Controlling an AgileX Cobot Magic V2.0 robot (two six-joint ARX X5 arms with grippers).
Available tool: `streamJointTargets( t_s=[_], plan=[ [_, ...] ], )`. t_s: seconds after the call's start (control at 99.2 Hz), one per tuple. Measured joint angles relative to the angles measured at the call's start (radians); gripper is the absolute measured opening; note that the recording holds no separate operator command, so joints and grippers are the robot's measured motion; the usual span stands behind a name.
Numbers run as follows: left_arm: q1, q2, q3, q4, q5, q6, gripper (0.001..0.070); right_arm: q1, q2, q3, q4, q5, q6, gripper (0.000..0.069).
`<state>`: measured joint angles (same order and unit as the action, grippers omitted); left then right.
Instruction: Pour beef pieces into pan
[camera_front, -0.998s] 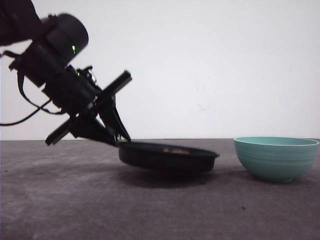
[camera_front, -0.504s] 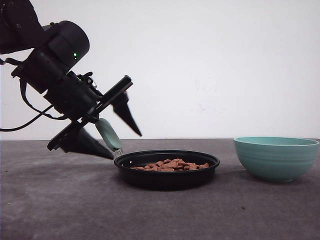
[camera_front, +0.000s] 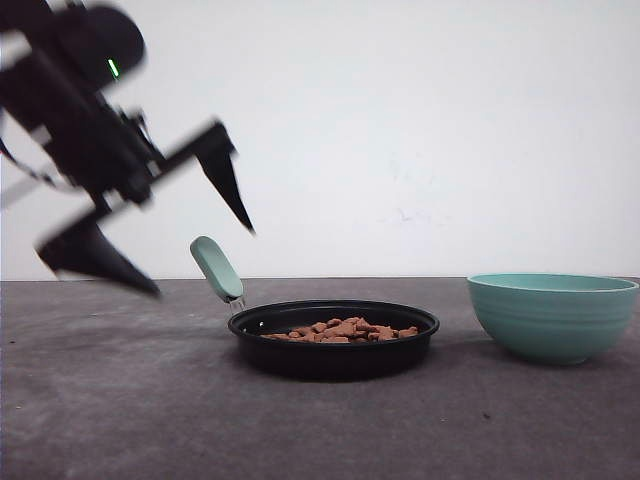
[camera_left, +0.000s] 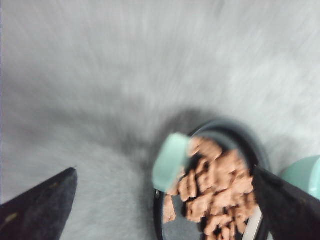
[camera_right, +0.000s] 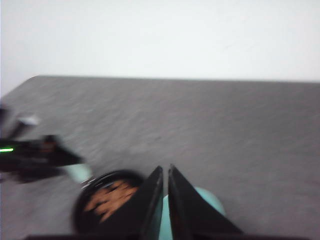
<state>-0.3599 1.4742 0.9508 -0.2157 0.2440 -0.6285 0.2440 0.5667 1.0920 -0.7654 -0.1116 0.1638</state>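
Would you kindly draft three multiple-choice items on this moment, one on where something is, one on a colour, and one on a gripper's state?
1. Where are the beef pieces?
A. In the teal bowl
B. In the pan
C. Scattered on the table

2. What colour is the pan handle?
A. Mint green
B. Red
C. Black

3. How is the left gripper?
A. Shut on the pan handle
B. Shut on the teal bowl
C. Open, clear of the handle

Answers:
1. B, the reddish-brown chunks lie heaped inside the black pan, which sits on the table to the left of the teal bowl in the front view.
2. A, the short handle sticking up from the pan's left rim is pale mint green.
3. C, its dark fingers stand wide apart, raised left of and above the handle, touching nothing.
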Motion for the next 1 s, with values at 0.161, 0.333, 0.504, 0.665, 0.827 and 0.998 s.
streamJointTargets(
  t_s=[0.161, 0.333, 0.504, 0.665, 0.827, 0.998],
  plan=[
    [0.009, -0.257, 0.0, -0.085, -0.126, 0.114, 0.0695, 0.0, 0.02, -0.001, 0.092, 0.063, -0.06, 0.0016],
    [0.009, -0.551, 0.0, -0.106, -0.256, 0.241, 0.0409, 0.0, 0.023, -0.022, 0.191, 0.064, -0.135, 0.0016],
    [0.014, -0.744, 0.01, -0.12, -0.336, 0.308, 0.0046, 0.0, 0.023, -0.033, 0.208, 0.099, -0.162, 0.0016],
    [0.033, -0.8, 0.01, -0.17, -0.351, 0.33, 0.0014, 0.0, 0.023, -0.034, 0.235, 0.115, -0.168, 0.0013],
    [0.035, -0.786, 0.01, -0.234, -0.35, 0.333, 0.0014, 0.0, 0.019, -0.034, 0.236, 0.113, -0.168, 0.0013],
    [0.035, -0.793, 0.01, -0.252, -0.35, 0.333, 0.0014, 0.0, 0.018, -0.034, 0.238, 0.113, -0.168, 0.0013]
  ],
)
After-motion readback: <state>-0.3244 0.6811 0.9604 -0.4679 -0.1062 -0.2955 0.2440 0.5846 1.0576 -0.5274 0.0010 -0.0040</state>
